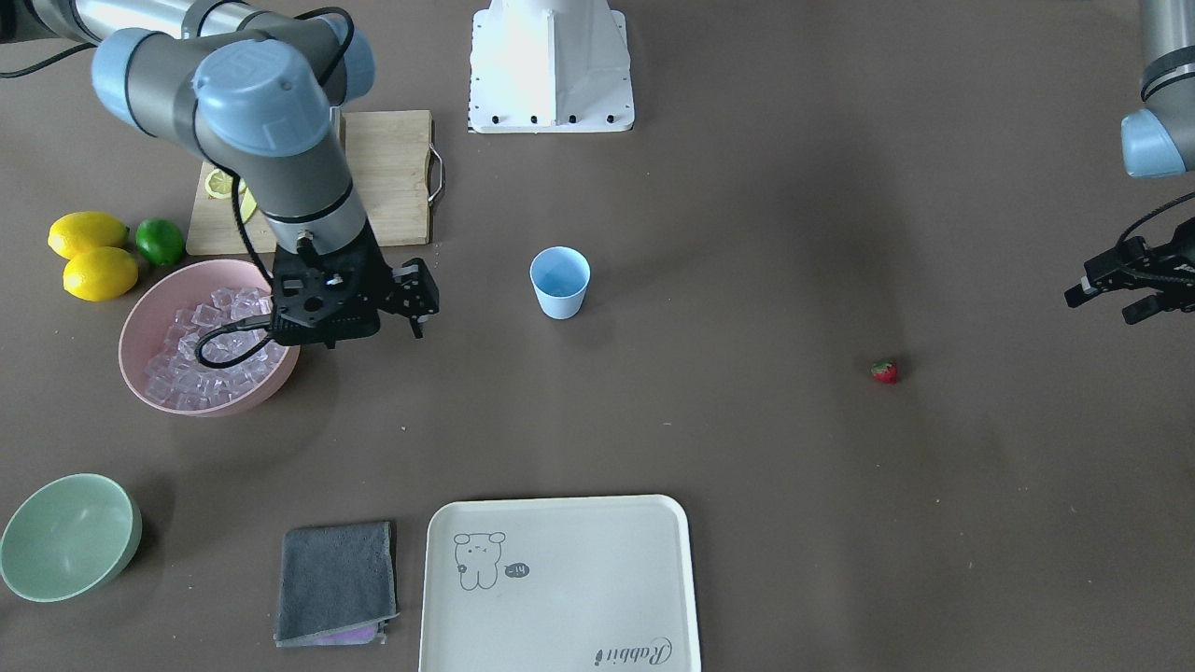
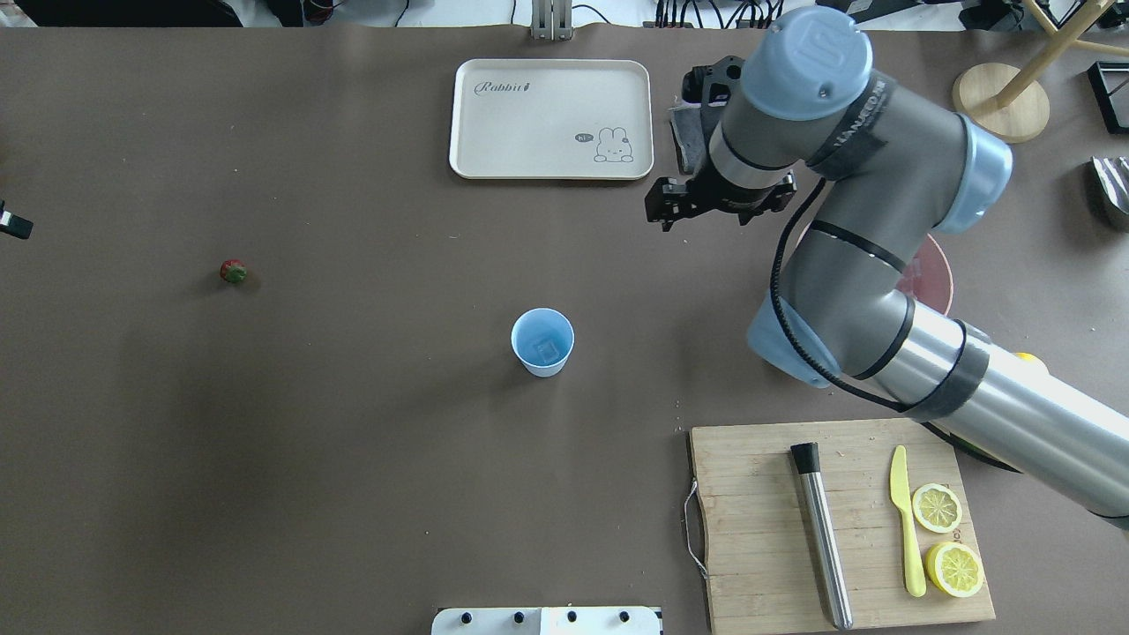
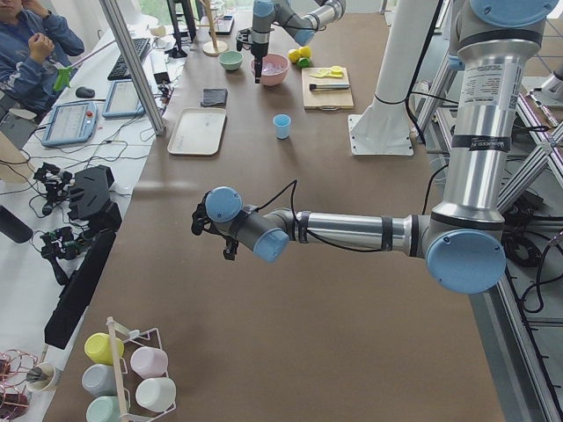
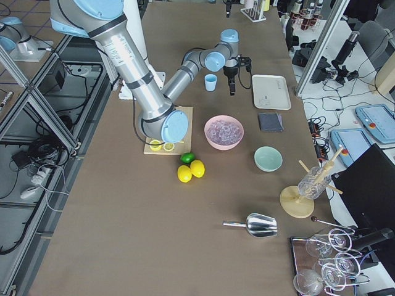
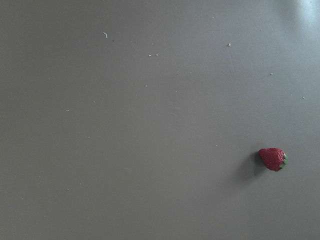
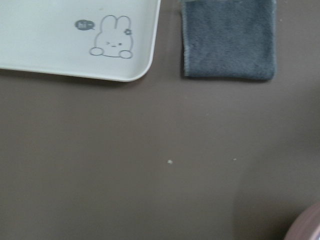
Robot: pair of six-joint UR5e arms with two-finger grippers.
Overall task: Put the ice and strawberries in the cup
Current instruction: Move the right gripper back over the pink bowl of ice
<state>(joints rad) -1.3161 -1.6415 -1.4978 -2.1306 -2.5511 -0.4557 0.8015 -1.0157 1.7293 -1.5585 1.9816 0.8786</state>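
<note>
The light blue cup (image 1: 560, 280) stands upright mid-table; in the overhead view (image 2: 542, 342) a faint clear cube shows on its bottom. The ice (image 1: 210, 350) is piled in the pink bowl (image 1: 131, 322). My right gripper (image 1: 420, 303) hangs just beside that bowl's rim on the cup side, jaws apart and empty, well short of the cup. The small red strawberry (image 1: 884, 371) lies alone on the table and shows in the left wrist view (image 5: 272, 159). My left gripper (image 1: 1106, 301) is open above the table, some way from the strawberry.
A white rabbit tray (image 1: 560, 588) and a grey cloth (image 1: 336, 583) lie on the far side. A pale green bowl (image 1: 65, 537), two lemons (image 1: 89, 252), a lime (image 1: 160, 241) and a cutting board (image 2: 838, 520) with knife and lemon halves surround the pink bowl.
</note>
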